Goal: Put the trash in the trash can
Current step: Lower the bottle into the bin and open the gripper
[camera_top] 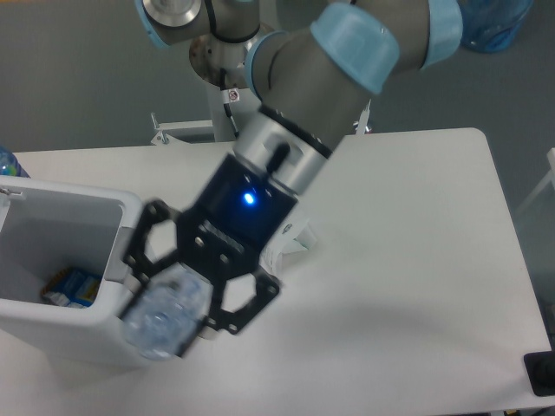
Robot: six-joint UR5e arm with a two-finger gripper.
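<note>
Tool (178, 303) clamped on bottle (165, 319), held between fingers, over trash can (130, 334) front corner.

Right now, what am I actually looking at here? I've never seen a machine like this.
This is a single robot arm, grey tubes with blue joint caps, bolted beside a white table. One fixed camera looks down on it from above. At the arm's end is a black two-finger pincer, shut on a clear plastic bottle, which looks blurred. The bottle hangs at the near edge of the white bin, the trash can. Something blue and yellow already lies inside the bin. A blue bag sits on the floor beyond.
</note>
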